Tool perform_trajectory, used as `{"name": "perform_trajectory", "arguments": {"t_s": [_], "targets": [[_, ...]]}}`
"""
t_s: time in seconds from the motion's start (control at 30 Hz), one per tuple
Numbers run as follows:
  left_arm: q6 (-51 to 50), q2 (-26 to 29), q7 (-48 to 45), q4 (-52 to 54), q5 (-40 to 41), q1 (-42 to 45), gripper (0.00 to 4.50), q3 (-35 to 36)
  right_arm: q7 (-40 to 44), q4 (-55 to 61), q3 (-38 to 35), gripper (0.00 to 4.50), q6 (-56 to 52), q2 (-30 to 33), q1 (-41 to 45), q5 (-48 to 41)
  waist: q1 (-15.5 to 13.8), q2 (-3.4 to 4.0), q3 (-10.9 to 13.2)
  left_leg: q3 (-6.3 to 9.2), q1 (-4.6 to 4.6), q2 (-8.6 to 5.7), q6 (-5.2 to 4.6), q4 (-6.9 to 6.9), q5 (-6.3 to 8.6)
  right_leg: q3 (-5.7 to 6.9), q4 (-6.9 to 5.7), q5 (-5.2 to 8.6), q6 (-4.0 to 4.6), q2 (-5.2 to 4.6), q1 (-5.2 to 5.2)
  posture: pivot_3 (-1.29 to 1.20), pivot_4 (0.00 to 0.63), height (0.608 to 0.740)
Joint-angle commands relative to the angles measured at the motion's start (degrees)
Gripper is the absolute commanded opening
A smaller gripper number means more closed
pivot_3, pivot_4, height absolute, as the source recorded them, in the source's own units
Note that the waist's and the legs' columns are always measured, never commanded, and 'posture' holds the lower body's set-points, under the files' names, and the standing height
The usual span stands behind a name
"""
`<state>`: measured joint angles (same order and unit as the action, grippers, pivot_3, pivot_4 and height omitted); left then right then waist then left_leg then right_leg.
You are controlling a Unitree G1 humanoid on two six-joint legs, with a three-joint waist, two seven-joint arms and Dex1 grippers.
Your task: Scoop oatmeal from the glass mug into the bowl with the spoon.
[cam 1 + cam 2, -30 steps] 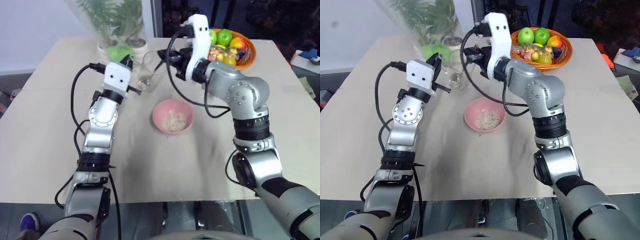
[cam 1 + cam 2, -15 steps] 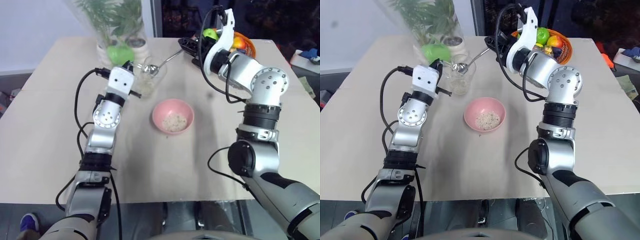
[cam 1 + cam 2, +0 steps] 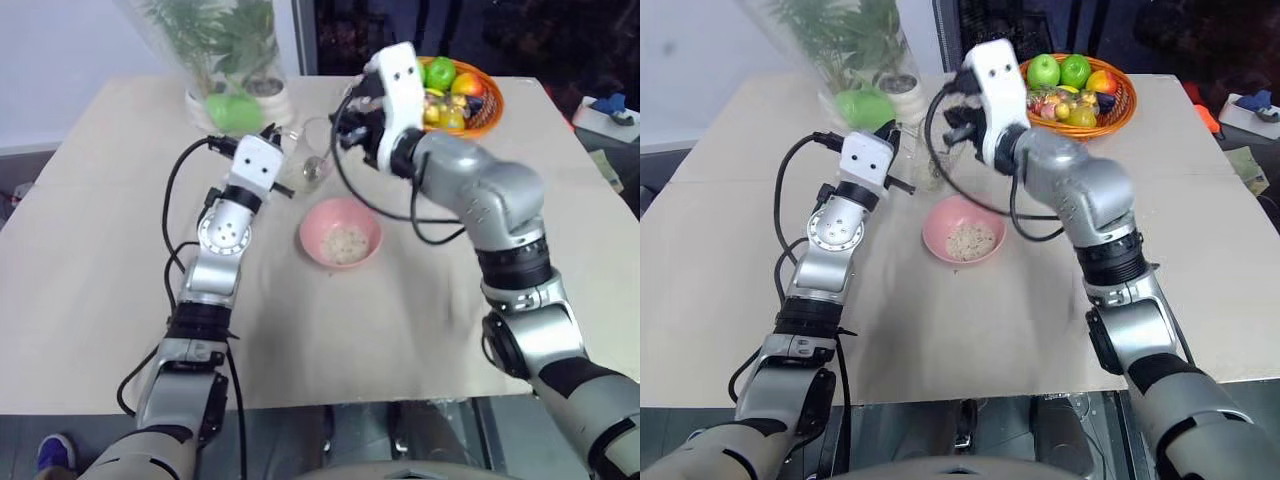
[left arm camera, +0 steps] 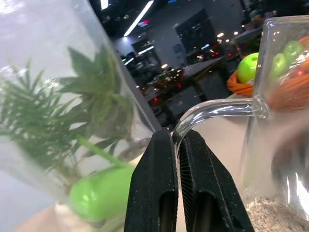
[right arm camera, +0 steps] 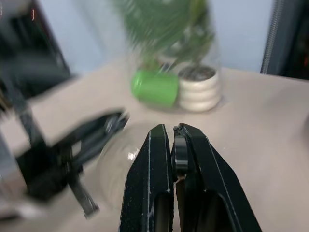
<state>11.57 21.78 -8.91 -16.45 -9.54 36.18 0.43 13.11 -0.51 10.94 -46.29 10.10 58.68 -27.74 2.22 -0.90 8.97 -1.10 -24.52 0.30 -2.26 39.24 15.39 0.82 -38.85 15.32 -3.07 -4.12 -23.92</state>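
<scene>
Held up in the air toward the far edge of the table (image 3: 90, 300), left of its middle, the glass mug (image 3: 306, 160) is just in front of the wrapped plant pot (image 3: 225, 60). The left gripper (image 4: 178, 145) is pinching the mug's curved glass handle (image 4: 212, 108) between its two closed fingers, and oatmeal (image 4: 270, 210) is lying in the bottom of the mug. The right gripper (image 5: 174, 145) is hanging over the mug's rim, its fingers clamped on the handle end of the spoon (image 3: 314, 167), whose oval bowl is showing through the glass inside the mug.

The pink bowl (image 3: 341, 232) is resting near the middle of the table, just toward the near edge from the mug and apart from it, with a small heap of flakes in it. Open tabletop is lying all round the bowl toward the near edge and toward both side edges.

At the far edge things are crowding: the plant pot, a green cylinder-shaped thing (image 3: 222, 108) and a ribbed white container (image 5: 199, 89) are standing close behind the mug, and the orange basket of fruit (image 3: 462, 92) is sitting near the far right corner, behind the right arm. The right forearm is reaching across the space above and behind the bowl.
</scene>
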Motion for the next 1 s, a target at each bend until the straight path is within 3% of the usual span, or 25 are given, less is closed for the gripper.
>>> {"name": "perform_trajectory", "arguments": {"t_s": [0.03, 0.17, 0.27, 0.47, 0.77, 1.0], "targets": [[1.2, 0.4, 0.5, 3.2, 0.0, 1.6, 0.03, 0.7, 2.9, 2.6, -0.9, 0.0, 1.0, -1.2, -0.1, 0.2, 0.0, 0.0, 0.0, 0.01, 0.0, 0.02, 0.0, 0.0, 0.0, 0.01, 0.0, 0.0, 0.0, 0.0, 0.0, 0.0, 0.15, 0.74], [1.6, 0.4, 0.7, 3.0, -0.3, 1.1, 0.03, 0.5, 0.5, 0.8, -8.8, 0.0, -5.2, -6.1, 0.9, -5.8, 0.0, 0.0, 0.0, 0.01, 0.0, 0.06, 0.0, 0.0, 0.0, 0.01, -0.01, 0.0, 0.0, 0.0, 0.0, 0.0, 0.15, 0.74], [1.9, 0.4, 0.9, 2.3, -0.6, 0.9, 0.03, 0.3, -5.2, -2.7, -20.1, 0.0, -9.9, -9.9, 4.1, -12.6, -0.3, 0.0, 0.0, 0.01, 0.0, 0.05, 0.01, 0.0, 0.0, 0.02, -0.01, 0.0, 0.0, -0.02, 0.01, 0.0, 0.15, 0.74], [2.4, 0.9, 1.3, 0.3, -1.2, 1.0, 0.03, 0.1, -14.5, -6.4, -34.7, 0.0, -15.3, -10.7, 9.0, -21.2, -0.2, 0.01, 0.0, 0.0, 0.0, 0.04, 0.01, -0.04, 0.0, 0.02, 0.0, 0.0, 0.0, -0.01, 0.0, 0.0, 0.15, 0.74], [3.3, 1.4, 1.5, -2.4, -2.0, 1.8, 0.03, -0.3, -24.5, -6.8, -43.3, 0.0, -18.9, -9.8, 10.4, -29.5, -0.1, 0.01, 0.0, -0.02, 0.0, 0.04, 0.01, -0.05, 0.0, 0.0, -0.01, 0.0, 0.0, -0.01, 0.0, 0.0, 0.15, 0.74], [4.7, 1.8, 0.7, -3.4, -2.3, 2.1, 0.03, -1.0, -30.3, -6.7, -45.5, 0.0, -19.9, -9.0, 9.3, -34.7, -0.1, 0.01, 0.0, -0.02, -0.01, 0.04, 0.01, -0.05, 0.0, 0.0, 0.0, 0.0, 0.0, -0.02, 0.0, 0.0, 0.15, 0.74]]}}
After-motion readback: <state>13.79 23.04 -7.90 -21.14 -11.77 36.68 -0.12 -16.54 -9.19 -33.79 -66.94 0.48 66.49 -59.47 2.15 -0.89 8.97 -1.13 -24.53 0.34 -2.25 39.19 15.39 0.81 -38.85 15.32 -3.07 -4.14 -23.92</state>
